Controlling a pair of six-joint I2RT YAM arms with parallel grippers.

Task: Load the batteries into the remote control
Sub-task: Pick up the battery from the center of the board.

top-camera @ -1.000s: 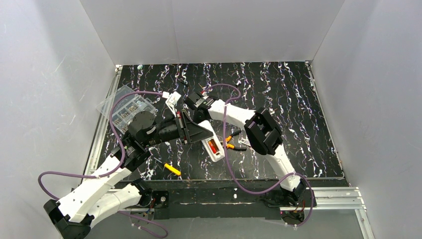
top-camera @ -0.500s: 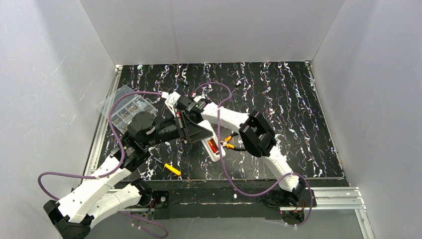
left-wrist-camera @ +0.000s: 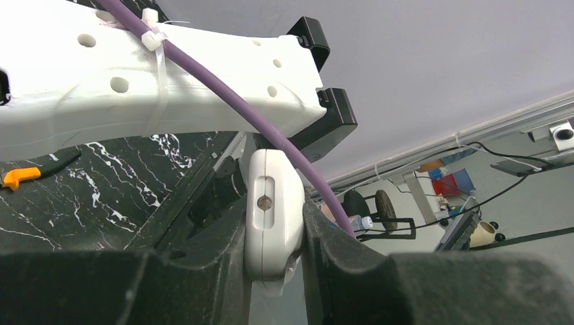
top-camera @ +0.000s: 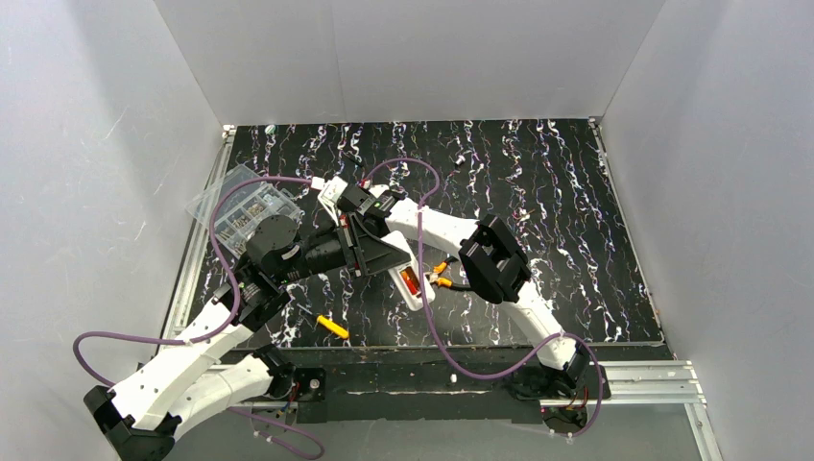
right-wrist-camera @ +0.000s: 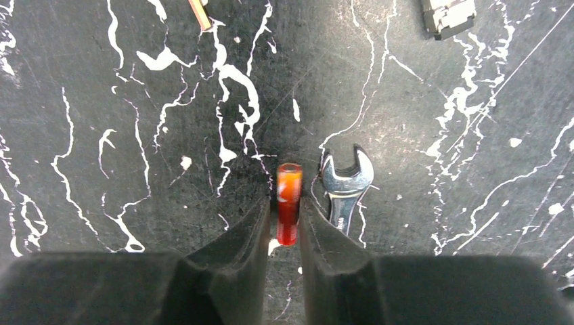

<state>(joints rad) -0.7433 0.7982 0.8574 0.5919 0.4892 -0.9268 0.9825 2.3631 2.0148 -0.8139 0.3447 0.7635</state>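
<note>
Seemingly two batteries (right-wrist-camera: pixel 289 203): right fingers (right-wrist-camera: pixel 252 237) pinch one, left fingers (left-wrist-camera: pixel 215 261) clamp one remote (left-wrist-camera: pixel 273 223).

**Robotics lab test cell**

White panels (top-camera: pixel 96 144) wall in a black marbled table (top-camera: pixel 538 192) at 9, 12 and 3 o'clock. Aluminium framing (top-camera: pixel 643 379) runs along the 6 o'clock edge, where the left arm (top-camera: pixel 182 363) and right arm (top-camera: pixel 547 312) are bolted. Past the enclosure, the left wrist view shows loose cables (left-wrist-camera: pixel 487 152) and coloured clutter (left-wrist-camera: pixel 450 183).
</note>
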